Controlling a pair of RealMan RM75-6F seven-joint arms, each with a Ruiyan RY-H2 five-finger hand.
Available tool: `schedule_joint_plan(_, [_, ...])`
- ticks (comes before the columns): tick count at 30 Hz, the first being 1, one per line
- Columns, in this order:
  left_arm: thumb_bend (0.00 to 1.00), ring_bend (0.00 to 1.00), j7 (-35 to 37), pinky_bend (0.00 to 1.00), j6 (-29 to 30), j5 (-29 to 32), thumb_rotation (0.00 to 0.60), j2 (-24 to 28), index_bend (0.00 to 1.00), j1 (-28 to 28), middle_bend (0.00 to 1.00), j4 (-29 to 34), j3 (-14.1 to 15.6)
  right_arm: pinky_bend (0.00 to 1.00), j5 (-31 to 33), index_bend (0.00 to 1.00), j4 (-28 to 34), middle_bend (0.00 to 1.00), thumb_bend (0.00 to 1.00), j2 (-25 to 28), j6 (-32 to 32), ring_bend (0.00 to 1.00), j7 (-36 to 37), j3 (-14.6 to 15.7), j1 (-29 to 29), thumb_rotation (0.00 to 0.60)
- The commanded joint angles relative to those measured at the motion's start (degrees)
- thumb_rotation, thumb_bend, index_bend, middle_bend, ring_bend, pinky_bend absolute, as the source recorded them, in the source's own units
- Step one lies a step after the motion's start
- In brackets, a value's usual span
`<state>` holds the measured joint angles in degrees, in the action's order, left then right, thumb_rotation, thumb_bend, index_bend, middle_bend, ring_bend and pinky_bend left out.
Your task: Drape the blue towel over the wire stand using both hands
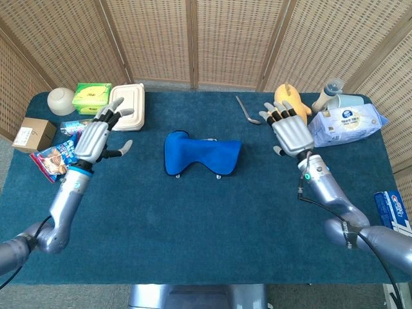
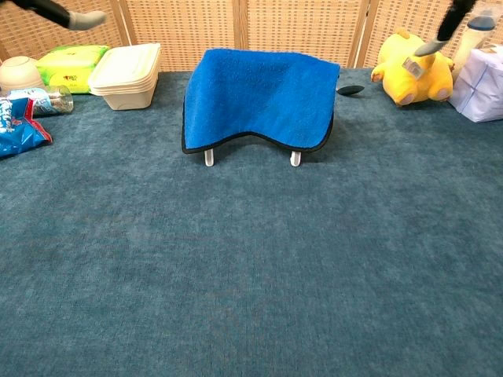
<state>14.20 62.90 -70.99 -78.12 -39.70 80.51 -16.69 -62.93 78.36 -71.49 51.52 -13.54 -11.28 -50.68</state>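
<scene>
The blue towel (image 1: 201, 153) (image 2: 259, 97) hangs draped over the wire stand, whose white feet (image 2: 295, 159) show under its lower edge. My left hand (image 1: 95, 137) is open with fingers spread, well to the left of the towel and holding nothing. My right hand (image 1: 291, 131) is open too, off to the towel's right near the yellow plush. In the chest view only fingertips of the left hand (image 2: 85, 19) and of the right hand (image 2: 440, 35) poke in at the top corners.
A white lidded container (image 1: 126, 105), green packet (image 1: 91, 97), bowl (image 1: 61, 100), small bottle (image 1: 76, 126), snack bag (image 1: 56, 158) and cardboard box (image 1: 32, 134) crowd the left. A spoon (image 1: 247, 111), yellow plush (image 1: 287, 96), wipes pack (image 1: 346, 125) and baby bottle (image 1: 327, 93) sit right.
</scene>
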Motion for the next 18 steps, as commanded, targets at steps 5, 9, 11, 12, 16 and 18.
schedule_joint_plan(5, [0.47,0.00,-3.23,0.00,5.90,1.65,0.600,7.66,0.23,8.13,0.07,10.67,2.87,0.00,-2.97,0.17,3.42,0.09,0.20,2.60,4.76,0.00,4.28,0.67,4.70,0.600])
schedule_joint_plan(9, [0.47,0.00,-4.16,0.00,12.50,0.52,0.600,12.29,0.24,15.86,0.08,16.56,6.97,0.00,-4.94,0.18,7.18,0.11,0.22,4.57,10.34,0.00,8.81,1.28,9.85,0.600])
schedule_joint_plan(11, [0.47,0.00,-4.58,0.00,14.83,-0.42,0.600,13.69,0.25,18.35,0.08,18.05,8.37,0.00,-5.74,0.19,8.14,0.12,0.22,5.10,12.31,0.00,10.06,1.56,11.65,0.600])
schedule_joint_plan(12, [0.47,0.00,-4.99,0.00,16.28,-0.90,0.600,14.42,0.26,19.88,0.08,18.80,9.20,0.00,-6.09,0.19,8.84,0.13,0.22,5.38,13.28,0.00,10.91,1.75,12.74,0.600])
schedule_joint_plan(16, [0.47,0.00,-6.46,0.00,20.67,-2.76,0.600,16.32,0.26,24.48,0.09,20.74,11.79,0.00,-7.05,0.19,11.09,0.13,0.22,6.11,16.06,0.00,11.74,2.59,15.88,0.600])
schedule_joint_plan(18, [0.47,0.00,-7.09,0.00,23.08,-3.97,0.600,16.91,0.26,26.90,0.09,21.70,13.15,0.00,-7.22,0.19,12.65,0.13,0.22,6.54,17.07,0.00,11.77,3.07,17.40,0.600])
